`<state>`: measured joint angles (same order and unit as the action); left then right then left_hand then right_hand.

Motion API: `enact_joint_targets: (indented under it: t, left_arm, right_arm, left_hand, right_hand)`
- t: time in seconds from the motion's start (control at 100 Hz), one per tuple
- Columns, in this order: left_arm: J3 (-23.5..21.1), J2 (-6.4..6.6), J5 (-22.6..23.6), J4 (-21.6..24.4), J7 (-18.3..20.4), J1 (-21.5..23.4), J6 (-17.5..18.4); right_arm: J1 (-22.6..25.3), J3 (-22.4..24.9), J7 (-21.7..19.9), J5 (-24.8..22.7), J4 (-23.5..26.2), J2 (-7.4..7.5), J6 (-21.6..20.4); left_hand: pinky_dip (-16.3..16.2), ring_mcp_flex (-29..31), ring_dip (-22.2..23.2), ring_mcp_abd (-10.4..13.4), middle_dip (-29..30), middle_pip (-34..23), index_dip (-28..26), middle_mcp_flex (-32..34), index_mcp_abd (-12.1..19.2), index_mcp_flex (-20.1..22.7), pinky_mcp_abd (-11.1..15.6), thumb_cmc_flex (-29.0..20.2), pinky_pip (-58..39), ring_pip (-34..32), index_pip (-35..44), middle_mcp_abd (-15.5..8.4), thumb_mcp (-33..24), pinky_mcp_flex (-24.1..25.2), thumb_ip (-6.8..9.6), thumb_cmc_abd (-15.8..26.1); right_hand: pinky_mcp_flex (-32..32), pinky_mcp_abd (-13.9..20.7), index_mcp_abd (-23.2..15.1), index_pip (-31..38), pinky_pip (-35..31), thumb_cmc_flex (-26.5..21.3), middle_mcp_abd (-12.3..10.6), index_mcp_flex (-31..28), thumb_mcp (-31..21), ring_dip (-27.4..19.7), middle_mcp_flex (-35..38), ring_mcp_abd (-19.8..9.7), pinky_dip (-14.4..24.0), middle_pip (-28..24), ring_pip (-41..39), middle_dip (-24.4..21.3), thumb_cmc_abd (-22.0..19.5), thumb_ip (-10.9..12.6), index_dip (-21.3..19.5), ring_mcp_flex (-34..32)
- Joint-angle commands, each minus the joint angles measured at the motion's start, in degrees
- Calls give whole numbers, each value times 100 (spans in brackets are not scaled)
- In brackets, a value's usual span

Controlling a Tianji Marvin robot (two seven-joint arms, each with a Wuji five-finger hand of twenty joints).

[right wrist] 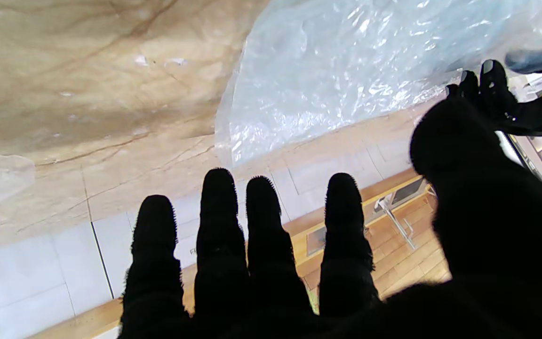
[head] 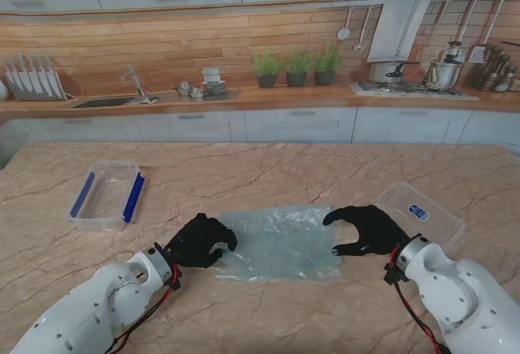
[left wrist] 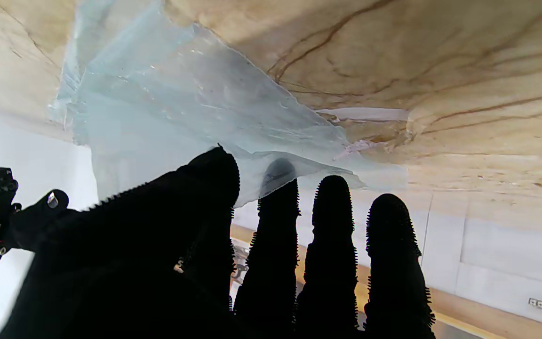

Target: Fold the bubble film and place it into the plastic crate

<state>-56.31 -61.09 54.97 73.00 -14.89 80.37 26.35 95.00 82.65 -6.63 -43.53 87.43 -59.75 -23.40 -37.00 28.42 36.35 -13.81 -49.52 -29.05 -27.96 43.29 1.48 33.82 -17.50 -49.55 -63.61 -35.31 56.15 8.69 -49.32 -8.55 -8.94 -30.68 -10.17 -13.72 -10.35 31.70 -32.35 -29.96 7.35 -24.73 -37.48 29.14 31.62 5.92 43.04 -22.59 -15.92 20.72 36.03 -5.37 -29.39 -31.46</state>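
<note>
Lying flat on the veined beige marble table (head: 268,167), the translucent pale-blue bubble film sheet (head: 280,244) is sitting between both hands. The black-gloved left hand (head: 199,240) is curling onto the film's left edge, thumb and index finger apart, while the black-gloved right hand (head: 370,228) is hovering spread at its right edge, holding nothing. The clear rectangular plastic crate with blue clips (head: 107,195) is sitting well apart, far left.

The left hand (head: 201,240) covers the left edge of the bubble film (head: 280,243), so its grip there cannot be told from the stand. In the left wrist view one fingertip (left wrist: 278,172) shows only dimly through the film, which runs off the frame's edge. Right of the film, the clear lid (head: 420,212) bears a label too small to read.
</note>
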Motion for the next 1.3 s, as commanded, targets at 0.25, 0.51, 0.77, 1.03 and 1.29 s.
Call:
enact_joint_targets:
  t: [0.25,0.51,0.77,1.03,1.29]
  left_arm:
    - [-153,69,310,156,-127,160,-66]
    - [-325,52,150,249,19,304,53]
    - [-513,140,382,481,309,460,135]
    - [-1077,217,459,989,933,859,398]
    - [-1232,52,-194,1119,791,1017,72]
  right_arm:
    - [44,30,185,132,39,-78,57]
    - [-182,-41,212,290,-75,-102,131]
    - [-394,-192,315,341,-308,-117,90]
    - [-490,-134,274,250,-370,-99,74]
    - [-878,-481,726,202,-748,-177,343]
  left_hand:
    - [137,-229,-65,114,1402,-216,-19,-652,-145,-265,-46,449,325,192,-520,-109,198,55,-84,-172]
    - [182,-325,-97,111,1665,-27,-230,-830,-341,-227,-104,1771,541,337,-957,-8,498,131,355,-29]
    - [89,-440,-130,127,1835,239,-94,-1029,-353,-572,-26,2023,576,502,-1659,7,470,139,316,-277]
    - [38,-537,-178,161,1931,372,-1,-1162,-355,-661,1,2208,705,664,-1959,6,763,200,288,-77]
    - [-114,-566,-133,-24,1949,461,39,-1032,-483,-431,-92,1446,796,688,-2176,211,1772,218,410,989]
  right_hand:
    - [-76,12,80,-90,164,266,100,-83,-174,3,109,27,247,44,74,32,-76,195,-28,-46]
    - [-168,5,118,-76,135,202,167,-112,-181,73,109,70,297,-85,-82,80,-176,196,-58,-151]
    - [-246,-8,143,-29,76,112,184,-162,-257,116,131,54,335,-222,-232,95,-97,218,-89,-179]
    - [-311,15,191,-23,28,133,226,-132,-355,132,97,73,344,-313,-334,93,-73,203,-97,-176]
    - [-497,34,332,53,-266,171,337,-22,-517,449,-140,64,313,-998,-1129,281,0,192,-108,-88]
